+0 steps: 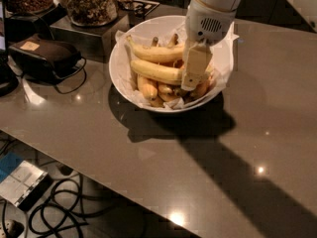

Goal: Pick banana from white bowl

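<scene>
The white bowl (pixel 130 47), lined with white paper, stands on the dark counter at the upper middle. It holds several bananas. The long, nearly straight pale-yellow banana (pixel 154 72) lies across its middle. A more curved long banana (pixel 153 53) lies just behind it, and short orange-yellow ones (pixel 147 87) lie below. My gripper (pixel 194 69) hangs from the white arm down into the right side of the bowl, at the right end of the straight banana, and hides that end.
Glass jars of dark snacks (pixel 91 3) stand on a dark block behind the bowl at the left. A black pouch with a cable (pixel 45 56) lies at the left. The counter's front edge runs diagonally, with cables (pixel 74 209) on the floor below it.
</scene>
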### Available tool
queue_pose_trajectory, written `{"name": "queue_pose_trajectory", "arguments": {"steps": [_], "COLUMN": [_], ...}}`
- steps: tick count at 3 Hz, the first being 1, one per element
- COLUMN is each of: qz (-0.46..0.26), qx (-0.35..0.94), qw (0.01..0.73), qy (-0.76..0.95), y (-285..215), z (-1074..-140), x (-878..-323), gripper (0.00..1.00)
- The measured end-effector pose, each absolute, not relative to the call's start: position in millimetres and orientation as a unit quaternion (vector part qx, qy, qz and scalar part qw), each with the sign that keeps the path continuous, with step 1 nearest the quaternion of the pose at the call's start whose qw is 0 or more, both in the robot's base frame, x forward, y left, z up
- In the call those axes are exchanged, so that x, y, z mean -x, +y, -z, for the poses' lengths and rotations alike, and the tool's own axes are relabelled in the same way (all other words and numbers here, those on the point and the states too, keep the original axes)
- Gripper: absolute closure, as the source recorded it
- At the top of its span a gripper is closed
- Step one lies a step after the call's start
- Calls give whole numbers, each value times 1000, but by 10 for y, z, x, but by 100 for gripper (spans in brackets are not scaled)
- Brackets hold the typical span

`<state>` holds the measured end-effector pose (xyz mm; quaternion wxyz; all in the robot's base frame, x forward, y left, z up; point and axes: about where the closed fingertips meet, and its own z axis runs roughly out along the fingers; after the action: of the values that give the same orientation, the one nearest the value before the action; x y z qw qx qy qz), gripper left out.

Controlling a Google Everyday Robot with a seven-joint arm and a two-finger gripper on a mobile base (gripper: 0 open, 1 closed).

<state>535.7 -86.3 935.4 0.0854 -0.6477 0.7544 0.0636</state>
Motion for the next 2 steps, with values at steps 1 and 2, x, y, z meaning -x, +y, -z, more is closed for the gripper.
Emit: {"name": "queue_pose_trajectory", "arguments": {"steps": [1,2], "qz": [-70,-76], "qx": [651,651], "qw": [70,59], "qy": [753,753], "y": [-840,-827], "z": [-9222,-9122], "x": [-5320,-5277], "gripper": [41,41]}}
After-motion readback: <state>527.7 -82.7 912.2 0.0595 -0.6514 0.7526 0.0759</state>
